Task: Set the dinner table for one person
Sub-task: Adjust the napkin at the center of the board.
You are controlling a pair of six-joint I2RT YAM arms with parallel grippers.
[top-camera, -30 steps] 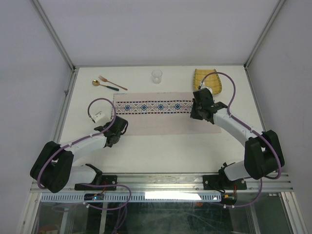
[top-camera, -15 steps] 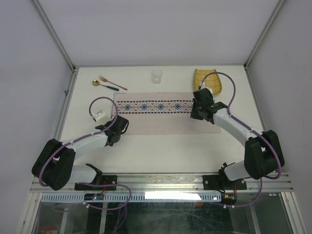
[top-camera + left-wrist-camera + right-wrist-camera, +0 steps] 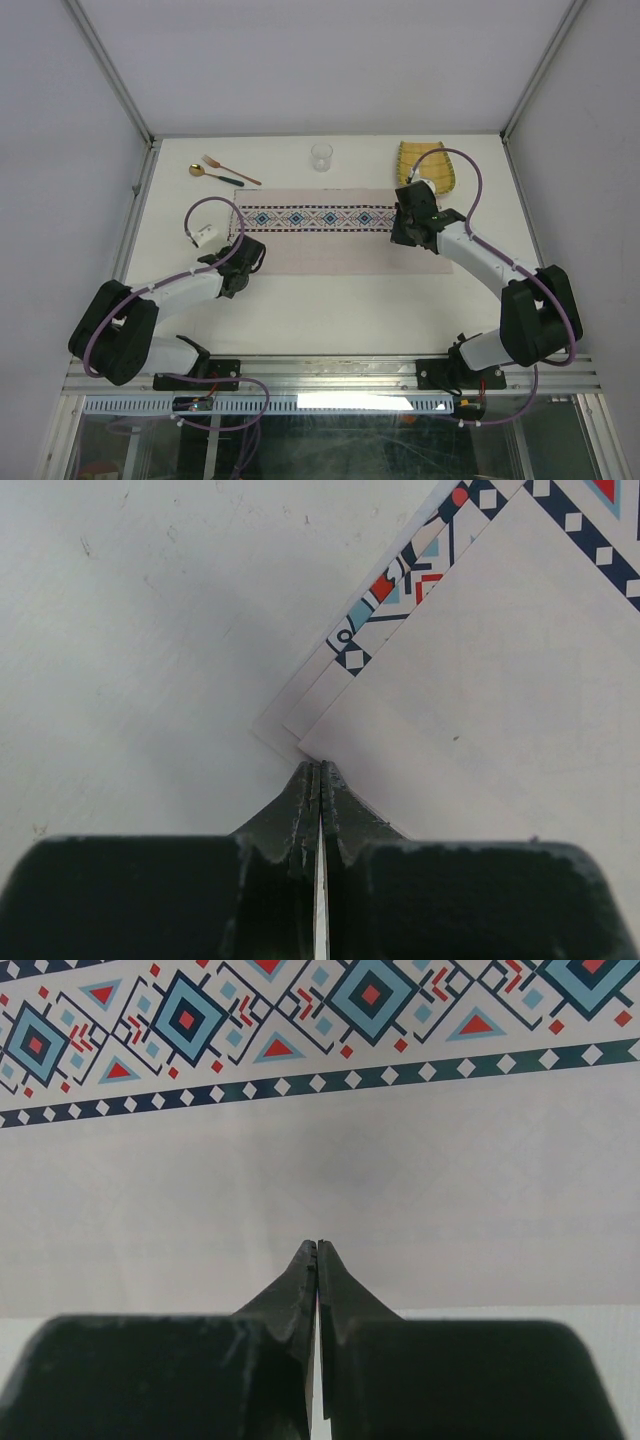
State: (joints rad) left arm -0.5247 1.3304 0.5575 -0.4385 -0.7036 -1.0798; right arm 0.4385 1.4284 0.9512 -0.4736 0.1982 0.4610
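Both pincers are closed tight, the left gripper [image 3: 318, 770] at the placemat's [image 3: 320, 245] near-left corner, the right gripper [image 3: 317, 1248] by its right end; the table [image 3: 340, 305] spreads beneath them; uneven pulling could skew or bunch the cloth.

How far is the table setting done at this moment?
Done: the placemat lies spread across the dinner table. In hand: the left gripper is shut at its near-left corner and the right gripper is shut and empty above its right end. Left: fork, spoon, glass and yellow woven item wait along the far edge, off the mat.
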